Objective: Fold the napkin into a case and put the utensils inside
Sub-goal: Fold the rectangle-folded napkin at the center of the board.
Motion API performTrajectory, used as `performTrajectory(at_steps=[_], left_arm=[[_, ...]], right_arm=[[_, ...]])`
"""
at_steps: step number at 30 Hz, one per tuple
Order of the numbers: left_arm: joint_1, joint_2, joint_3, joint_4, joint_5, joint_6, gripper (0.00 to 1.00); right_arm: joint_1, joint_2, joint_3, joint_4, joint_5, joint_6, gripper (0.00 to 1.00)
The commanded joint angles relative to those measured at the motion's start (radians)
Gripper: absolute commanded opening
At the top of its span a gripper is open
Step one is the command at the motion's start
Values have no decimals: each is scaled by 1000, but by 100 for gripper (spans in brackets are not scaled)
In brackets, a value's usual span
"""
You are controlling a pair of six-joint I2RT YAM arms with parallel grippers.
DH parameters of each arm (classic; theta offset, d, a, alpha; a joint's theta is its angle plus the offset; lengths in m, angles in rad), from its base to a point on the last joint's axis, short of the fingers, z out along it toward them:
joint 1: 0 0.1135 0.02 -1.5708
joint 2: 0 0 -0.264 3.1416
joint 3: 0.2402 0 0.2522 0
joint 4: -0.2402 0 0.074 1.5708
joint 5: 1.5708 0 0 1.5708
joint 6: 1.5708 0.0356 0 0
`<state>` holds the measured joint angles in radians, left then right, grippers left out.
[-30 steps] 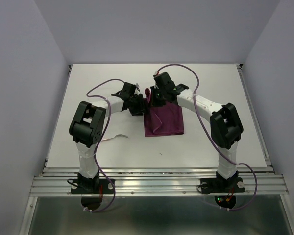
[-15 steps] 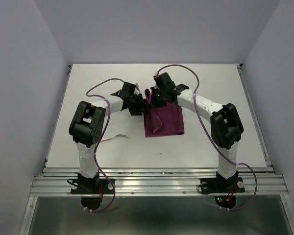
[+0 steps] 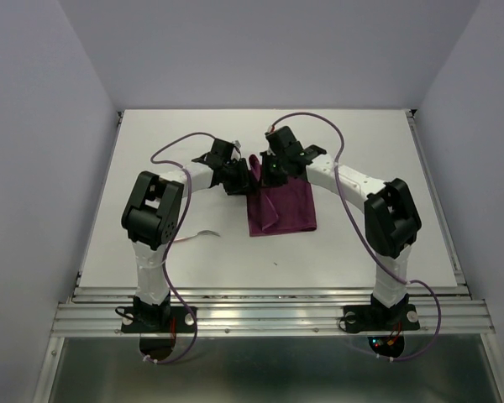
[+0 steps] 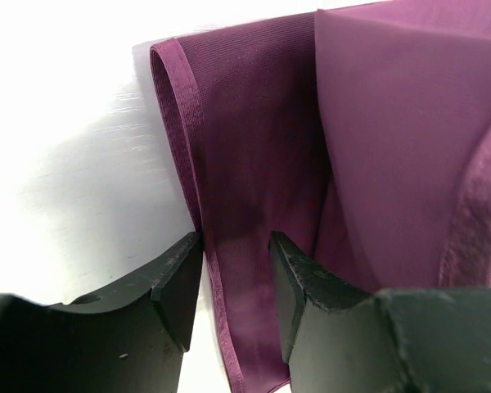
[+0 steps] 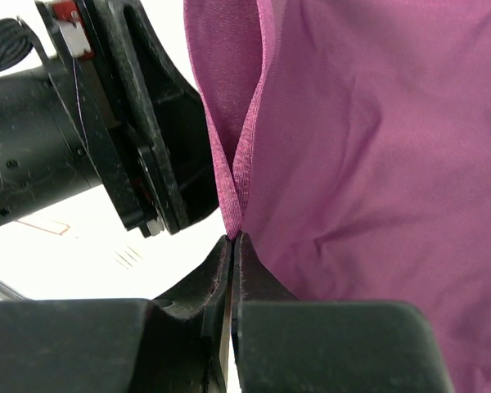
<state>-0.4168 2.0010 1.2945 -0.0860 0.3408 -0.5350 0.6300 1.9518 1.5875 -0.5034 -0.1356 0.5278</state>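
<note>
Since a second ago both arms have edged slightly to the right, and the lifted far-left corner of the cloth has gone with them.

On the left, the left gripper [image 3: 237, 176] sits low at the napkin's far-left corner. In its wrist view, its two matte black, wedge-shaped fingers [image 4: 176, 282] stand apart, with a hemmed edge of cloth running down through the gap; they are not pressed onto it.

One napkin [image 3: 281, 210] lies in the middle of the white table, between the two arms. It is thin, plain burgundy-purple fabric with a fine ribbed weave [image 4: 254, 147] and a narrow stitched hem. It is folded over into a rough rectangle of several layers, with soft creases, and its far-left corner is drawn up into a standing pleat.

On the right, the right gripper [image 3: 266, 170] meets that pleat from the other side. Its fingers [image 5: 266, 286] are pinched together on the napkin's folded edge [image 5: 241, 176], which rises straight from between them. The left gripper's black body fills the left of that view.
</note>
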Motion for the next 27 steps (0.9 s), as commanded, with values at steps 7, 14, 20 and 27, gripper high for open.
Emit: performTrajectory(at_steps=[7,14,20,27], left_arm=[[3,45,19,-15,-11,7,50],[3,55,26,-15,-11,6,50],[3,58,34,-17,-10,6,50],[3,47,29,-21,-10,7,50]], right_arm=[[5,-83,-21,-6,10,-2,1],[5,-96,-21,-20,19,3,1],[5,-91,-23,-27,22,6,1],[5,-71,-26,-15,30,17,1]])
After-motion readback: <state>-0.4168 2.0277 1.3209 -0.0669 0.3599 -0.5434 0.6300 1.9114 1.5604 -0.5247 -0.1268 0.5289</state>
